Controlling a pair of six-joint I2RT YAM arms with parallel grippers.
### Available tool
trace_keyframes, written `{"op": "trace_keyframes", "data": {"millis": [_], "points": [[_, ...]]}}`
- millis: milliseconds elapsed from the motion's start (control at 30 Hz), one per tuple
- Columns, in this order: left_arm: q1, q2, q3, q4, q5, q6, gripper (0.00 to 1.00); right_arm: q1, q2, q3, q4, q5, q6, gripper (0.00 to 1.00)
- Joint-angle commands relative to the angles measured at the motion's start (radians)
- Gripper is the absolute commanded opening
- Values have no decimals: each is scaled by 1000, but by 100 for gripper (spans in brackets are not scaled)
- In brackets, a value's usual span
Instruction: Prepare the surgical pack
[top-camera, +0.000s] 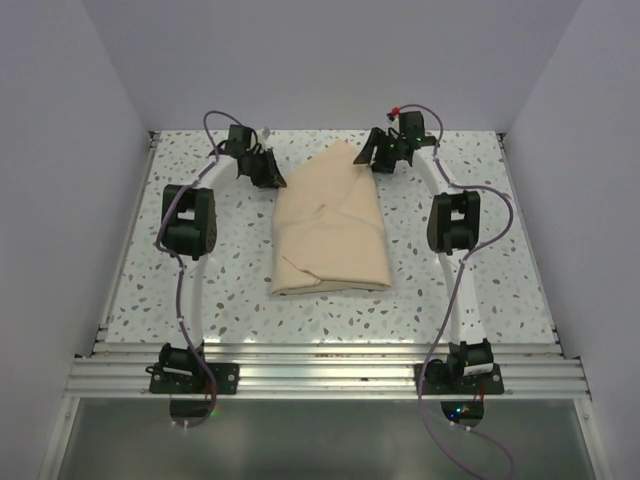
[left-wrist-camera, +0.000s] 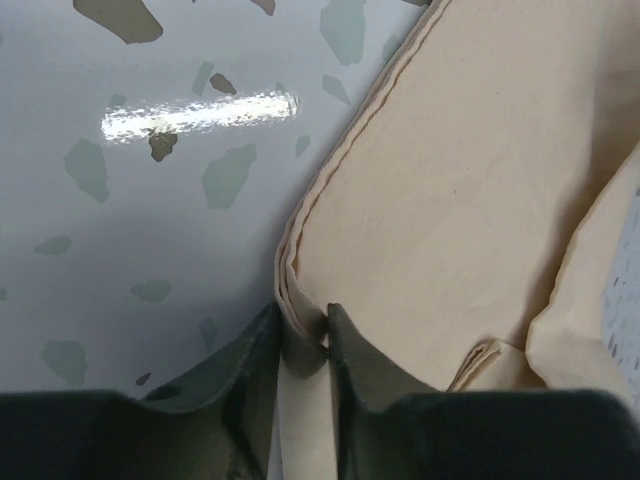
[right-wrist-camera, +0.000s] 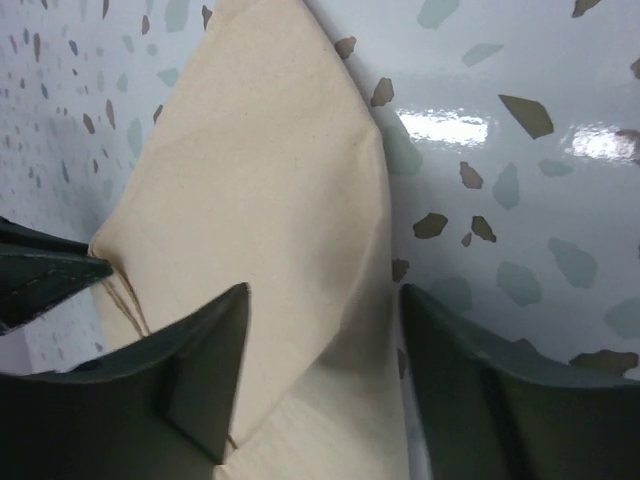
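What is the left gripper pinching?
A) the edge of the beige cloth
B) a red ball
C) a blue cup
A: the left wrist view shows the left gripper with its fingers pressed on either side of the folded edge of the beige cloth.

Both arms are built alike: white tubular links joined by chunky black joint housings. In the overhead view the left arm (top-camera: 186, 225) rises from a black base block (top-camera: 190, 375) at seven o'clock, and the right arm (top-camera: 452, 222) from its own base (top-camera: 462, 365) at five o'clock. A thin purple cable (top-camera: 180, 290) trails along each arm. The black right gripper (top-camera: 370, 157), at one o'clock, carries small green lights and what may be a red plug (top-camera: 398, 108). The left gripper (top-camera: 275, 180), at eleven o'clock, is black too. Seen close, the fingers (left-wrist-camera: 250, 370) are dark matt wedges with bevelled inner faces.
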Motion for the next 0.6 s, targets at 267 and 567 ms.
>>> {"op": "trace_keyframes", "data": {"millis": [267,567], "points": [[9,-56,80,128,154,-110,0,23,-1,74,116,-162,212,0],[9,-240,-47,109,178,-60,0,21,-230,-76,46,-225,194,0]]}}
